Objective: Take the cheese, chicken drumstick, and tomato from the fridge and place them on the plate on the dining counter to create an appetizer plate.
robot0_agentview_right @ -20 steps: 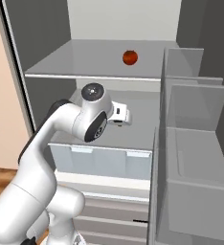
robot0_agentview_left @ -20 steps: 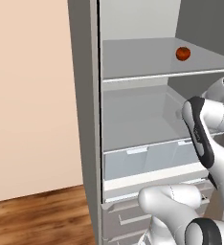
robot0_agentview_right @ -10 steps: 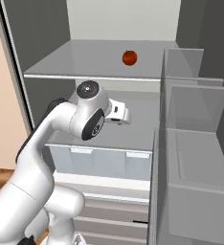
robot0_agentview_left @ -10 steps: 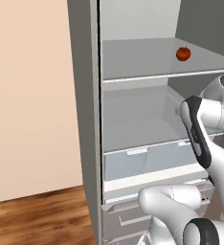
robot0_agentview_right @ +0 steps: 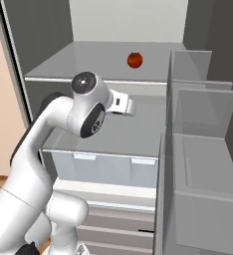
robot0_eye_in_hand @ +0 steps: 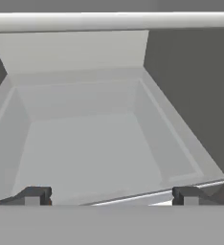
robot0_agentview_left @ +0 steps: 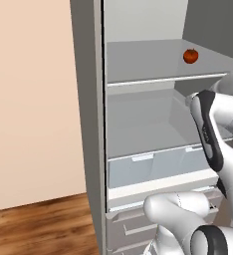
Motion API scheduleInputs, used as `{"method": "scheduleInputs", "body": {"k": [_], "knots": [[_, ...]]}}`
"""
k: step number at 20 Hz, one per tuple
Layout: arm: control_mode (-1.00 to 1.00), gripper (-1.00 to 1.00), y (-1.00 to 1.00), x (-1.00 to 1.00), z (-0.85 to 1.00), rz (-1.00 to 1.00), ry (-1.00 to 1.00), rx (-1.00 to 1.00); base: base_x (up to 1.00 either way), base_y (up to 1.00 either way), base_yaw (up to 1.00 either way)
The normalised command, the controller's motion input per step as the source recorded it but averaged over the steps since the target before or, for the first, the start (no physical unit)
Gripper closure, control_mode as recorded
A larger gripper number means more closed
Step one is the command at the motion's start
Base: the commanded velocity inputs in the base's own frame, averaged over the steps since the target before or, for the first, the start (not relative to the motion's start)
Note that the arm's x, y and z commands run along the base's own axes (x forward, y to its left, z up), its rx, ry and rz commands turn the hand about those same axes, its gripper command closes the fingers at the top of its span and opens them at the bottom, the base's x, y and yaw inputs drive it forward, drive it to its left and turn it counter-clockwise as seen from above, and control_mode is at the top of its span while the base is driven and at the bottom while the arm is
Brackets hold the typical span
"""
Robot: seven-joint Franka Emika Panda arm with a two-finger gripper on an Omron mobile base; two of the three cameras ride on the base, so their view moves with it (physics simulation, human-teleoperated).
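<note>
Our fingers [robot0_eye_in_hand: 32,195] stand wide apart with nothing between them, one tip at each lower corner of the hand view, looking into the bare middle compartment of the fridge [robot0_agentview_left: 88,74]. The gripper [robot0_agentview_right: 126,106] sits at the front of that compartment, under the upper shelf [robot0_agentview_right: 88,64] and above the pale drawer [robot0_agentview_right: 108,169].

Over the last second the wrist has risen a little and drawn back slightly; the base views have not shifted, so we judge it is the arm that moved, not the base.

The tomato [robot0_agentview_right: 134,60] rests alone on the upper shelf, above and a little beyond the gripper, well apart from it. We see it too from the left [robot0_agentview_left: 190,56], toward the shelf's right side. We cannot pick out cheese or drumstick here.

We judge the small climb to be the start of a reach for the tomato, since the gripper must clear the shelf edge to get there. Nothing is grasped yet.
</note>
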Motion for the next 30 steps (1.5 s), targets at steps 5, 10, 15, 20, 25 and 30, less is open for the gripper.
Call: {"method": "scheduleInputs", "body": {"k": [5, 10, 15, 20, 25, 30], "knots": [[-1.0, -1.0, 0.0, 0.02, 0.29, -0.01, -0.26, 0.01, 0.0, 0.0, 0.0], [-1.0, -1.0, 0.0, 0.0, 0.72, -0.06, 0.0, 0.0, 0.0, 0.0, 0.0], [-1.0, -1.0, 0.0, 0.01, 0.63, -0.04, 0.04, 0.0, 0.0, 0.0, 0.0], [-1.0, -1.0, 0.0, 0.26, 0.09, -0.03, 0.02, 0.11, 0.0, 0.0, 0.0], [-1.0, -1.0, 0.0, 0.2, 0.05, -0.02, 0.0, 0.15, 0.0, 0.0, 0.0], [-1.0, -1.0, 0.0, 0.13, 0.07, -0.01, 0.0, 0.04, 0.0, 0.0, 0.0]]}}
